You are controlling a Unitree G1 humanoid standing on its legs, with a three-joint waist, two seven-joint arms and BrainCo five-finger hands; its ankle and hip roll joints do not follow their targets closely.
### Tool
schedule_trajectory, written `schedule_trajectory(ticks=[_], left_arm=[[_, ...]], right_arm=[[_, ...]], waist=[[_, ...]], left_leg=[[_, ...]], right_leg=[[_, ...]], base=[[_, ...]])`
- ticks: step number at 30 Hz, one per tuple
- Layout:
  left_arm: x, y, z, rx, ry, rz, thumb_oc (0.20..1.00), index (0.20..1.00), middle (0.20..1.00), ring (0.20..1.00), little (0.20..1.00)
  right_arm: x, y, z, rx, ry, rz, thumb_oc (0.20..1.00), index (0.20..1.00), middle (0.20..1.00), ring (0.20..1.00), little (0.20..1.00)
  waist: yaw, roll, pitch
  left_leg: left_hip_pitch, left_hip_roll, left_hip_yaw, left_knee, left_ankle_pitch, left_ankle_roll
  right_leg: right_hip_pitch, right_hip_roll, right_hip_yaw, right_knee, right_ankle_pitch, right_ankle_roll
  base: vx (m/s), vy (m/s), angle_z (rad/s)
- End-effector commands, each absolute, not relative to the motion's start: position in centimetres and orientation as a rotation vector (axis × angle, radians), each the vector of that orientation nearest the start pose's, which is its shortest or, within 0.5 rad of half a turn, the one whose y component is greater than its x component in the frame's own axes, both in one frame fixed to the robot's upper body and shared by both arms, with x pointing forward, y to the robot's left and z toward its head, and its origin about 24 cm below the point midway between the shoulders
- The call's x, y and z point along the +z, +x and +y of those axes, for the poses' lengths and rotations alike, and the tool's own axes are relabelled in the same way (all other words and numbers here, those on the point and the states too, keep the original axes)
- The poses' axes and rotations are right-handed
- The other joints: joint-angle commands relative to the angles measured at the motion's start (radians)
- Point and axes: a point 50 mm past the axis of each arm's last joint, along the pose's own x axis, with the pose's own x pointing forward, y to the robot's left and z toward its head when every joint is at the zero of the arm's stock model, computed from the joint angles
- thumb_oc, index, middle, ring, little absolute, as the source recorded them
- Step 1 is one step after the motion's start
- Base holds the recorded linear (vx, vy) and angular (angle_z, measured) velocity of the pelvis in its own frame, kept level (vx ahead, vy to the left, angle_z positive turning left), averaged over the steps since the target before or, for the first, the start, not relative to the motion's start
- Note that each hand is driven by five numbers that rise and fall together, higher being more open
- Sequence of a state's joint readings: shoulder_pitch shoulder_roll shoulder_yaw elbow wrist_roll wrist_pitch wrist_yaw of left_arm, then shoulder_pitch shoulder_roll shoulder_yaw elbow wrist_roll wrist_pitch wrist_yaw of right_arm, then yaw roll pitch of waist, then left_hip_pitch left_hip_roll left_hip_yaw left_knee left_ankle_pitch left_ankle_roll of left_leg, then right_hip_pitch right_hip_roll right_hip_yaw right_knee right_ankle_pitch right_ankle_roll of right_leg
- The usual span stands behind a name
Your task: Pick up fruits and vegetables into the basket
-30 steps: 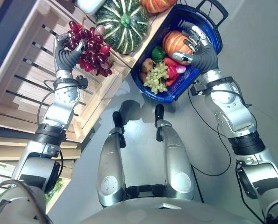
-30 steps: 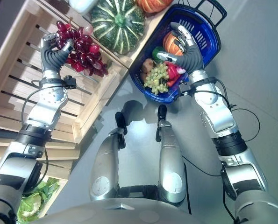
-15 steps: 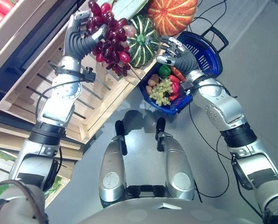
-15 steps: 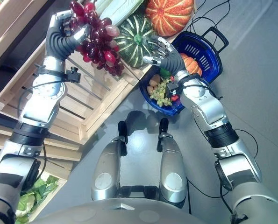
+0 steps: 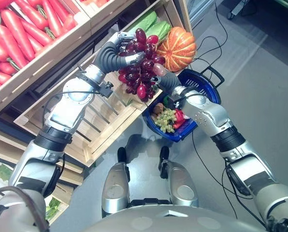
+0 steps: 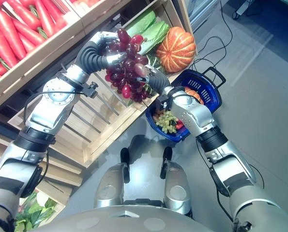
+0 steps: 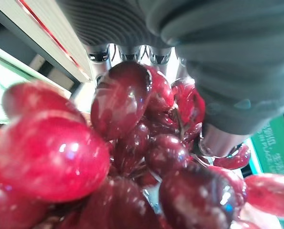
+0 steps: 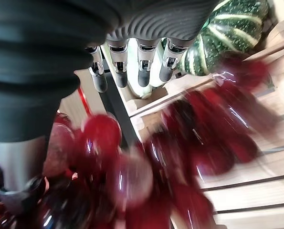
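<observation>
My left hand point(image 5: 112, 50) is shut on the top of a bunch of dark red grapes point(image 5: 140, 72), held in the air in front of the wooden shelves. In the left wrist view the grapes point(image 7: 118, 100) hang right under the curled fingers point(image 7: 127, 52). My right hand point(image 5: 166, 81) is open beside the bunch's lower part, its straight fingers point(image 8: 141, 71) reaching past the grapes point(image 8: 199, 138). The blue basket point(image 5: 207, 83) stands on the floor just below and to the right. It holds green grapes point(image 5: 165, 118), a red pepper and a small orange pumpkin point(image 6: 192, 94).
A big orange pumpkin point(image 5: 176, 42) and a green striped squash point(image 8: 232, 28) sit in the wooden crate point(image 5: 95, 130) behind the grapes. Green vegetables point(image 5: 151, 24) lie above them, and long red peppers fill the upper shelf. Grey floor lies to the right of the basket.
The camera has tilted upward. My left hand has lifted the red grapes out of the crate and carried them right. My right hand has left the basket and risen to the bunch.
</observation>
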State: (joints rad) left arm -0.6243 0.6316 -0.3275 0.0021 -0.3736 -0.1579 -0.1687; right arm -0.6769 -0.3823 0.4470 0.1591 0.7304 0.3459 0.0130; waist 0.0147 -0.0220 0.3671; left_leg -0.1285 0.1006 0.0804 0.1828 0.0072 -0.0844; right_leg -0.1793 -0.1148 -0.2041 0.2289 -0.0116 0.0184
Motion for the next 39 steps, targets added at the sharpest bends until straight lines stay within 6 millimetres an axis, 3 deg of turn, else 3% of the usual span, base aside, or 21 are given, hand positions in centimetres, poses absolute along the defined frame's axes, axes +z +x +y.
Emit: schedule_trajectory(ticks=[1,11,23,29,30,32,39], left_arm=[[23.1,28.6,10.6,-0.748,0.196,-0.721,0.2,0.2,0.2,0.2,0.2],[22.9,27.0,8.0,-0.929,0.052,-0.704,0.2,0.2,0.2,0.2,0.2],[23.2,27.3,8.0,-0.879,-0.026,-0.697,0.2,0.2,0.2,0.2,0.2],[23.8,27.5,8.2,-0.812,-0.053,-0.715,0.2,0.2,0.2,0.2,0.2],[23.9,27.6,8.2,-0.806,-0.06,-0.715,0.2,0.2,0.2,0.2,0.2],[24.0,27.9,8.4,-0.772,-0.082,-0.714,0.2,0.2,0.2,0.2,0.2],[23.7,28.4,9.3,-0.695,-0.104,-0.692,0.2,0.2,0.2,0.2,0.2]], right_arm=[[14.1,32.6,-5.3,0.698,0.132,0.064,1.0,1.0,1.0,1.0,1.0],[14.5,31.2,-2.7,0.88,0.18,0.035,1.0,1.0,1.0,1.0,1.0],[12.8,30.7,-2.4,0.922,0.115,0.138,1.0,1.0,1.0,1.0,1.0],[11.2,30.4,-2.2,0.93,0.177,0.21,1.0,1.0,1.0,1.0,1.0],[11.0,30.3,-2.1,0.934,0.184,0.218,0.856,0.856,0.856,0.856,0.856],[10.4,30.2,-2.1,0.91,0.192,0.247,1.0,1.0,1.0,1.0,1.0],[9.3,31.0,-3.8,0.732,0.178,0.242,1.0,1.0,1.0,1.0,1.0]], waist=[[0.015,-0.009,-0.074],[0.018,-0.009,-0.093],[0.013,-0.014,-0.107],[0.009,-0.011,-0.12],[0.008,-0.011,-0.121],[0.006,-0.009,-0.125],[-0.004,-0.004,-0.131]], left_leg=[[0.016,-0.061,0.029,0.007,-0.032,0.055],[0.055,-0.06,0.022,-0.019,-0.029,0.055],[0.078,-0.055,0.025,-0.032,-0.025,0.051],[0.099,-0.053,0.026,-0.041,-0.022,0.049],[0.101,-0.052,0.026,-0.042,-0.022,0.049],[0.107,-0.053,0.026,-0.045,-0.022,0.048],[0.119,-0.051,0.029,-0.053,-0.019,0.045]], right_leg=[[0.098,-0.014,-0.031,-0.017,-0.051,0.022],[0.129,-0.014,-0.028,-0.038,-0.044,0.033],[0.15,-0.013,-0.022,-0.052,-0.04,0.038],[0.166,-0.012,-0.02,-0.056,-0.04,0.037],[0.168,-0.012,-0.019,-0.056,-0.04,0.037],[0.173,-0.012,-0.02,-0.058,-0.041,0.037],[0.181,-0.009,-0.016,-0.063,-0.042,0.036]], base=[[0.04,0.004,0.0],[0.03,-0.004,0.02],[0.0,-0.001,0.0],[0.04,0.01,-0.02],[0.03,0.016,-0.02],[0.04,0.016,0.02],[0.02,0.012,-0.01]])
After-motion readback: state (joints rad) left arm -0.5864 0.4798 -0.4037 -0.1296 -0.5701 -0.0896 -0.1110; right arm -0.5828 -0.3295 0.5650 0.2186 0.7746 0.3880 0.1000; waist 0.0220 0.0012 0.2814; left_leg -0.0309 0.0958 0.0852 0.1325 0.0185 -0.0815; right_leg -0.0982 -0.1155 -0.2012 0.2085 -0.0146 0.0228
